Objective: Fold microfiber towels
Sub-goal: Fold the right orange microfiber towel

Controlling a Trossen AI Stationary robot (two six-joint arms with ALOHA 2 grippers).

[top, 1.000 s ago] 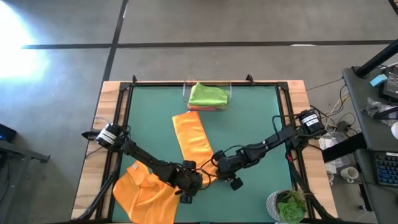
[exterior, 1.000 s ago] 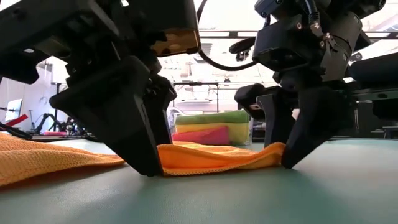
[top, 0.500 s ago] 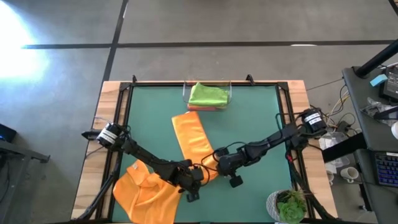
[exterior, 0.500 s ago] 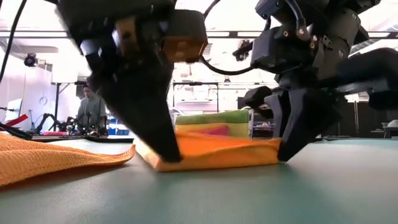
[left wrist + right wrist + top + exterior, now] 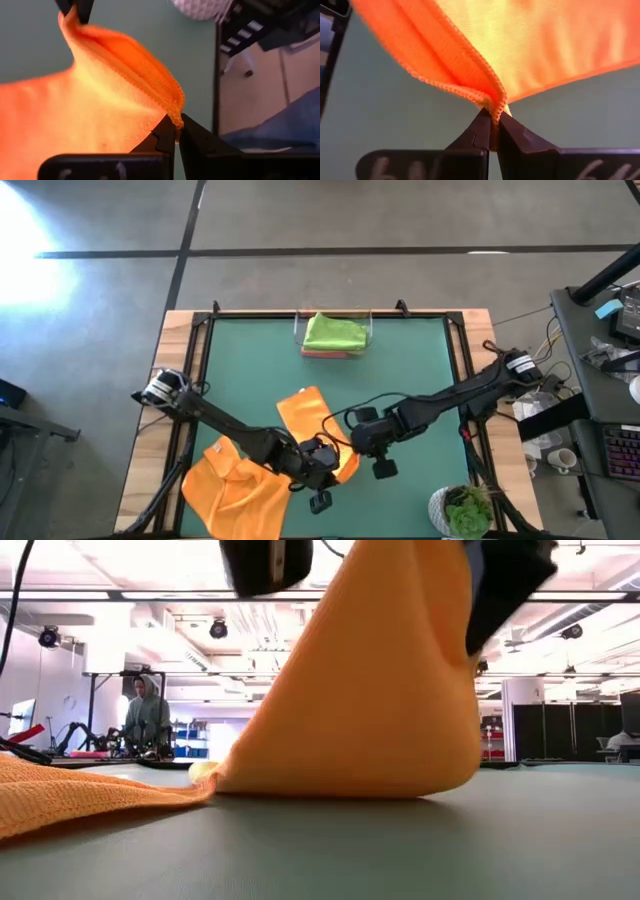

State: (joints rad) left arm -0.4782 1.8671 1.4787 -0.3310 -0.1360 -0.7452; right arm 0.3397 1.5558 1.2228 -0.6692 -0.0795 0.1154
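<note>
An orange microfiber towel (image 5: pixel 308 418), folded to a narrow strip, lies at the table's middle with its near end raised. My left gripper (image 5: pixel 320 468) and my right gripper (image 5: pixel 360 442) are both shut on that end. In the low view the towel (image 5: pixel 370 690) hangs like a tent, its lower part on the mat. A second orange towel (image 5: pixel 235 485) lies crumpled at the near left. A green towel (image 5: pixel 335 332) sits on top of a stack in the clear tray (image 5: pixel 368 330) at the far edge. My left gripper pinches a hemmed corner (image 5: pixel 174 116) of the towel's near end between its two fingers; one layer or several, I cannot tell. That end is lifted clear and the cloth slopes away to the mat. My right gripper pinches the folded hemmed edge (image 5: pixel 492 102) at the other near corner, several layers together, between its two fingers. The cloth spreads away from the fingers, and its lower part (image 5: pixel 340 788) rests on the mat.
A potted plant (image 5: pixel 465 510) stands at the near right corner. The crumpled orange towel (image 5: pixel 70 795) lies close on the left of the lifted one. Bare green mat (image 5: pixel 420 390) lies to the right and toward the far edge.
Both grippers have shut on the near end of the orange strip and risen with it. That end now hangs well above the mat, while the far part stays down and has slid a little toward the near edge.
</note>
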